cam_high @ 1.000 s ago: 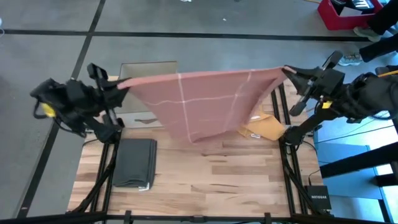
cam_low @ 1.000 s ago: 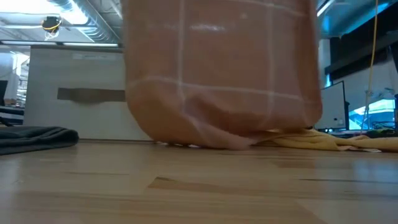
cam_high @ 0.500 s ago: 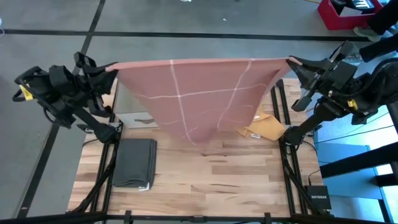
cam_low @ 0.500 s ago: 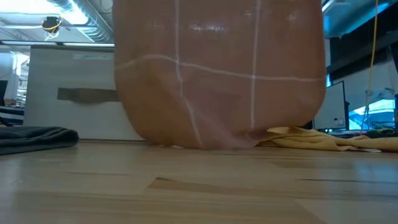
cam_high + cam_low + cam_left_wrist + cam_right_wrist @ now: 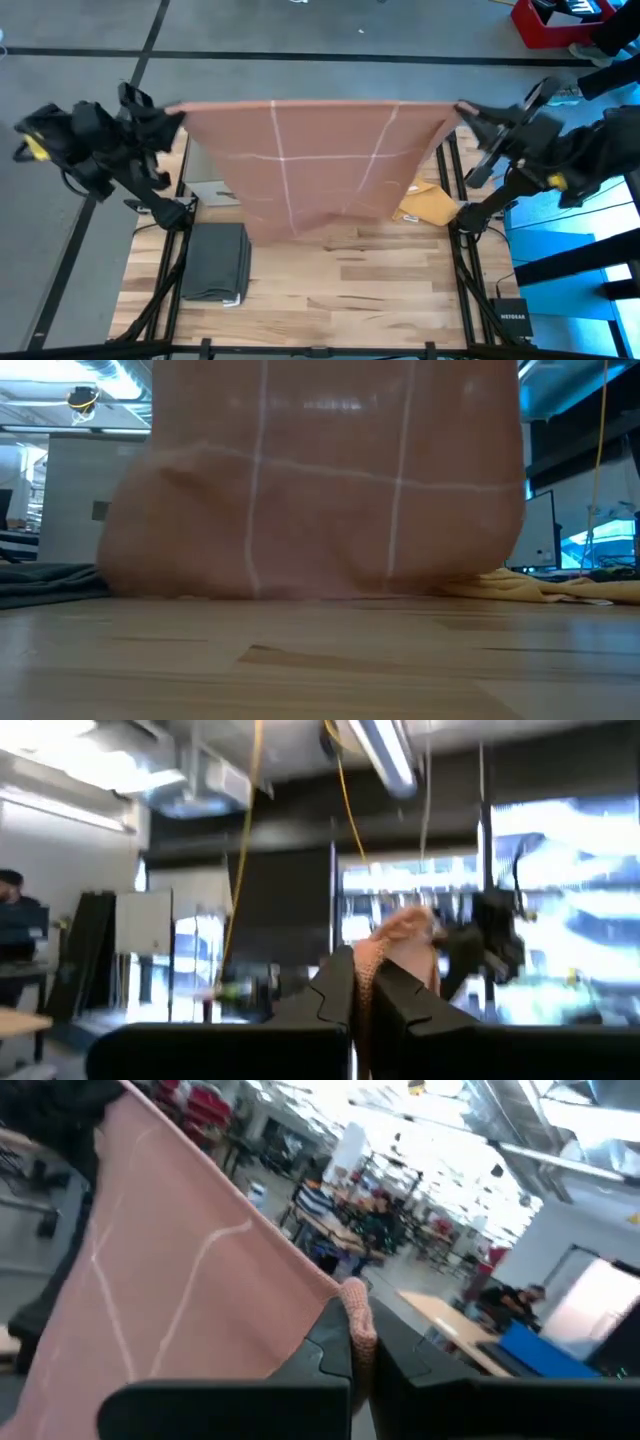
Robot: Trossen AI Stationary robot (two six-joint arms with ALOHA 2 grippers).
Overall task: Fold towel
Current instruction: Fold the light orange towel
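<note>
Towel (image 5: 320,155) hem brushes the table (image 5: 320,660) — only the low view shows it.

Salmon-pink towel (image 5: 320,150) crossed by thin white grid lines; dark grey folded cloth (image 5: 215,260) at seven o'clock; mustard-yellow cloth (image 5: 425,205) at three; pale wood table (image 5: 350,280).
</note>
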